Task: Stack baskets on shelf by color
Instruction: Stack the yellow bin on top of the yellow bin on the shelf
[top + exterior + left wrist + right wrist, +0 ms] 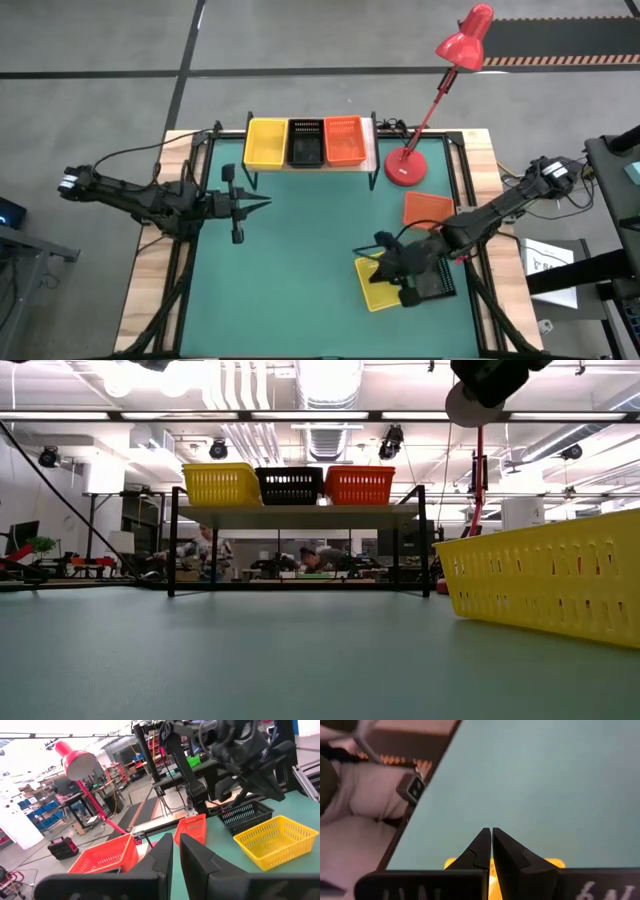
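Note:
The wooden shelf (371,140) at the table's far edge carries a yellow basket (266,142), a black one (306,141) and an orange-red one (343,140) side by side. Three more baskets lie on the table's right half: yellow (385,292), black (438,282) and orange-red (428,208). My right gripper (383,262) is over the table's yellow basket at its far-left corner and is shut on nothing. My left gripper (265,205) is shut and hovers left of centre, pointing toward the right. My right gripper is shut with the yellow basket's rim (451,863) showing on both sides of its fingers and in the slit between them. The fingers come from above, slanting toward the table's left. The fingers do not touch the basket. The basket (550,580) is not lifted.
A pink-red desk lamp stands with its base (407,168) right of the shelf, its head (468,40) leaning beyond the far edge. Open green mat lies between the two arms and in front of the shelf (300,515). People sit in the room behind.

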Controlling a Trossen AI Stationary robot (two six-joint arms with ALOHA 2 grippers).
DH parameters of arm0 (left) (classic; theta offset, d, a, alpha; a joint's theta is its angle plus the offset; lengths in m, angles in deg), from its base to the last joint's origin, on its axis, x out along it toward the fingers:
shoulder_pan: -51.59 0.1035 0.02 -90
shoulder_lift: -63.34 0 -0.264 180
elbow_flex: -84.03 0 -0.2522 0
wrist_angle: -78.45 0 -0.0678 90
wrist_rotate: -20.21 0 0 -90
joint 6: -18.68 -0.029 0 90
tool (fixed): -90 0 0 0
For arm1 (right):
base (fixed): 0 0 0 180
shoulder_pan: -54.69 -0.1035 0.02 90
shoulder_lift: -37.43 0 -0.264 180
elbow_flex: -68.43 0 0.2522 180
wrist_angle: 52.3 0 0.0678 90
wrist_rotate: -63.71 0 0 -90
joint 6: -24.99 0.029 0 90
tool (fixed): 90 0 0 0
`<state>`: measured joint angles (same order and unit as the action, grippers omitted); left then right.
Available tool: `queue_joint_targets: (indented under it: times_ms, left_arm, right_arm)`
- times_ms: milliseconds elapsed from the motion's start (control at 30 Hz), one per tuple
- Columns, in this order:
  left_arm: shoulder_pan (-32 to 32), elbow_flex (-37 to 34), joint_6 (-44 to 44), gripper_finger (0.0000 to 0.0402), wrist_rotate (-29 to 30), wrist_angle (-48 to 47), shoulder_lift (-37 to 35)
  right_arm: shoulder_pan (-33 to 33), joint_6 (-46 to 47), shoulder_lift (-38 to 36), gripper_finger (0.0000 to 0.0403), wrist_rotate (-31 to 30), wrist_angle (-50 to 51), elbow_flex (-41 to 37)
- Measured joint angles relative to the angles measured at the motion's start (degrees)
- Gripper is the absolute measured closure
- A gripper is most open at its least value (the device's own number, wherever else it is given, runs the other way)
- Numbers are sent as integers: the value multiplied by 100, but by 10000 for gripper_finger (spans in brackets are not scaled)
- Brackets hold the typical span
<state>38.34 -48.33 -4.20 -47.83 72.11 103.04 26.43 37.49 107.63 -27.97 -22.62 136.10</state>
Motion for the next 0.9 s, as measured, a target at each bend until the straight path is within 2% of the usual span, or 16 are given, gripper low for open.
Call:
queue_joint_targets:
  times_ms: [300,600,733,900]
  left_arm:
    - [0,-132,-2,385,0,-5,-249]
    - [-4,-137,-2,385,0,-11,-159]
    - [-4,-137,-4,385,-2,-10,-160]
    - [-4,-137,-4,385,-2,15,-177]
  right_arm:
    - [-455,589,1201,394,15,1989,1372]
    - [-734,1052,2120,390,65,3295,2301]
    - [-736,1333,2422,360,187,3715,2627]
    - [-739,1641,2758,297,317,4316,3066]
